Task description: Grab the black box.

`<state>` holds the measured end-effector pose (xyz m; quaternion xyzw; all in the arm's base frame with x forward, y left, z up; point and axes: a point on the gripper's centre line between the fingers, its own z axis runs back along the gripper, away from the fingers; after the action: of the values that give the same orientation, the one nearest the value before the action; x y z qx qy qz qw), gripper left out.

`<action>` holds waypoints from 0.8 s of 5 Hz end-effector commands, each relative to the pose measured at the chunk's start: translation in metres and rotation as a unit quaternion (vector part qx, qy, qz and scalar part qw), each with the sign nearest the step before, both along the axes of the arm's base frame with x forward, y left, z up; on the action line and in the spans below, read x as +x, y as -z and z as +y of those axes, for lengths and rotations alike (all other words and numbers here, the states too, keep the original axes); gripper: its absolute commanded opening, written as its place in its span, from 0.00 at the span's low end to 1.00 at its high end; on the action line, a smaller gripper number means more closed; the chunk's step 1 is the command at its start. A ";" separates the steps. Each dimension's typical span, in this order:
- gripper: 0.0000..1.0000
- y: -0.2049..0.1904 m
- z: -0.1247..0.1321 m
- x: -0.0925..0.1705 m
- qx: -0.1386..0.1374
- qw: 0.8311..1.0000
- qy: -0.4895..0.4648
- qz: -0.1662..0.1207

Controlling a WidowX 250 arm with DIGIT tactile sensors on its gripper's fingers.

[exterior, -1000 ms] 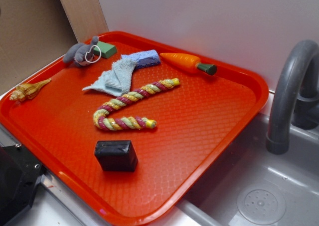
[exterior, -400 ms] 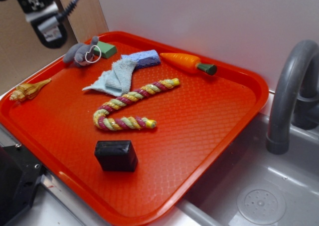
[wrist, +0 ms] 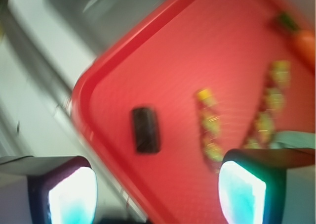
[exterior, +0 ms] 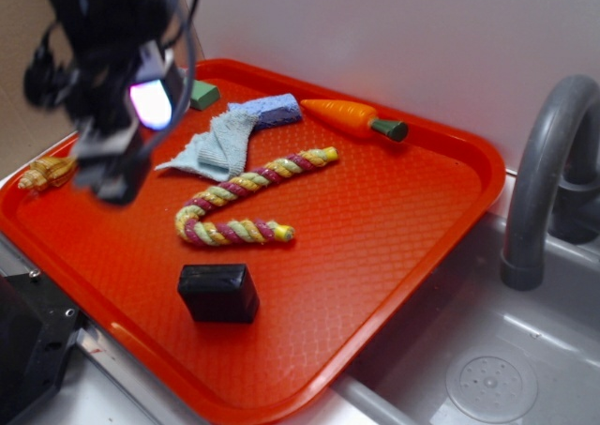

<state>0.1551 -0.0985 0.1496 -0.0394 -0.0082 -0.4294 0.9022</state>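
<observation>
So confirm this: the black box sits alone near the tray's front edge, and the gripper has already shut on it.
Not right. The black box does sit alone near the front edge of the tray, but the gripper is open and well clear of it. The wrist view shows both fingers spread wide apart, with the box lying untouched beyond them.

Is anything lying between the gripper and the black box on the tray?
Nothing visible does. The gripper, open and up in the air over the tray's left side, looks down on bare red surface around the black box. The rope toy lies beyond the box, apart from it.
</observation>
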 end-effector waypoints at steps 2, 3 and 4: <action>1.00 -0.005 -0.006 -0.010 -0.005 1.000 0.016 -0.012; 1.00 0.037 -0.031 -0.033 0.057 0.998 0.038 0.012; 1.00 0.069 -0.031 -0.002 0.059 0.997 0.055 0.021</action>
<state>0.1560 -0.1260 0.0713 0.0110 0.0603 -0.4779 0.8763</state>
